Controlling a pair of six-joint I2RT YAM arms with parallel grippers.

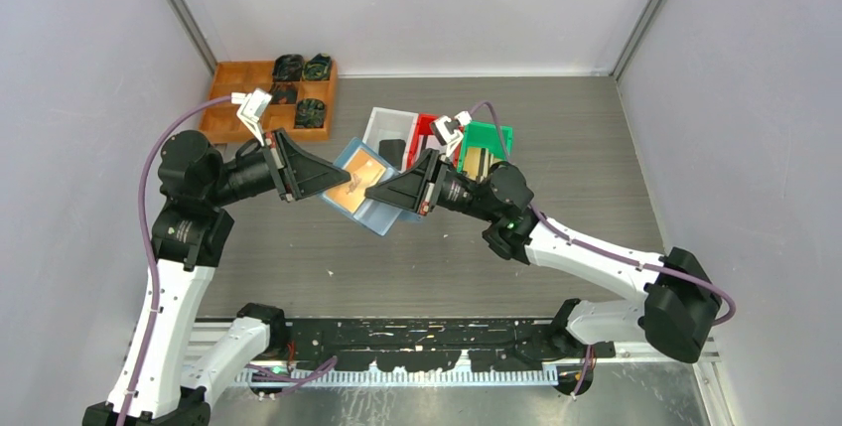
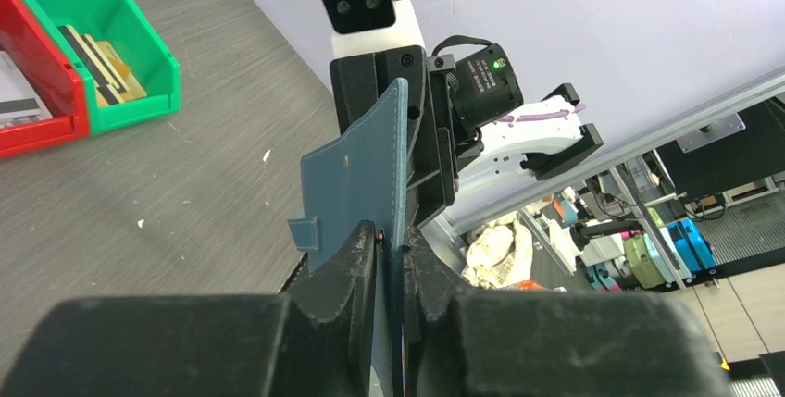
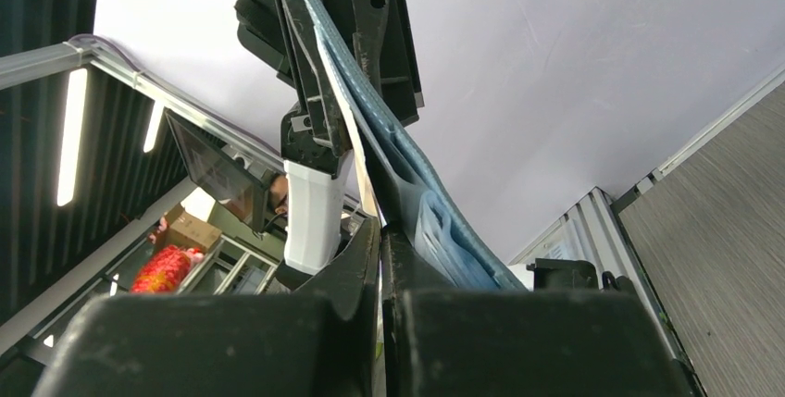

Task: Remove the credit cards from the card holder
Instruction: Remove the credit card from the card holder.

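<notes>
The slate-blue card holder (image 1: 369, 210) hangs open in the air between my two grippers, above the table's middle. My left gripper (image 1: 333, 180) is shut on its left edge; the left wrist view shows the holder (image 2: 361, 175) upright between the jaws (image 2: 392, 244), its small tab on the left. A tan-orange credit card (image 1: 354, 185) lies against the holder's inner face. My right gripper (image 1: 380, 194) is shut on this card. In the right wrist view the card's thin pale edge (image 3: 359, 161) runs into the closed jaws (image 3: 381, 226), with the holder's pockets (image 3: 435, 221) just to its right.
A white bin (image 1: 382, 123), a red bin (image 1: 425, 128) and a green bin (image 1: 493, 133) stand behind the holder. The green bin (image 2: 139, 41) holds a few tan cards (image 2: 106, 59). A wooden tray (image 1: 233, 98) with dark objects sits at the back left.
</notes>
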